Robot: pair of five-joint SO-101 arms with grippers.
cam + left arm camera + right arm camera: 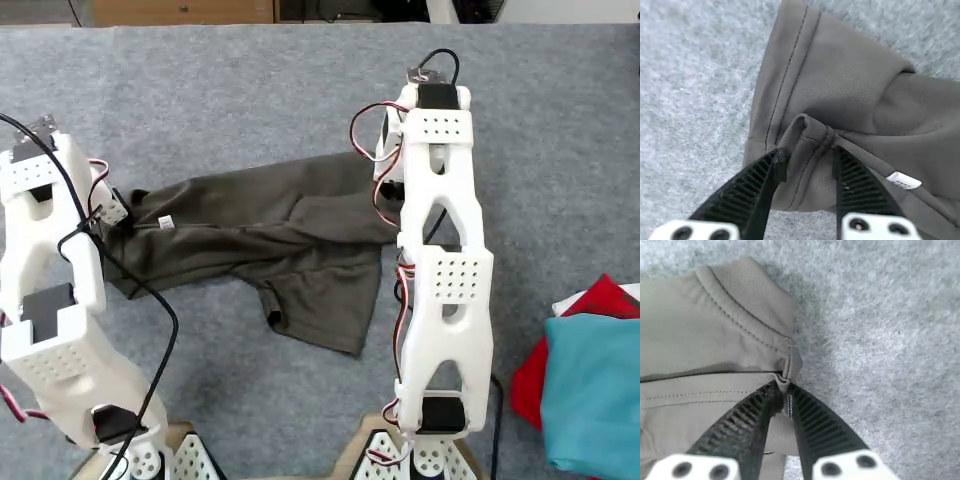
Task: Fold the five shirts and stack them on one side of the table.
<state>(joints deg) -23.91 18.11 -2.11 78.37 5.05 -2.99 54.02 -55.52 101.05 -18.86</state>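
Olive-grey shirt point(270, 240) lies crumpled and stretched crosswise on the grey-covered desk point(200, 100), between the two arms. One sleeve or flap trails toward the near edge. The left gripper point(807, 160) is at the shirt's left end. Its fingers point(771, 172) straddle a raised ridge of stitched hem but have not yet closed on it, with a small white tag point(903, 180) just beside them. The right gripper point(782, 390) is at the opposite end. Its fingers point(805, 412) are almost pressed together, nipping a thin seamed corner of the cloth. My reading is that a hold at each end would let the pair pull the fabric taut and flatten it, or carry one edge over for a fold; nothing here looks neatly folded yet. The cloth between the grippers is wrinkled and doubled over itself, so it would want tension before any crease. At the right edge of the desk sit a teal garment point(595, 390) over a red garment point(530, 385), well apart from this one and presumably the stacking side.
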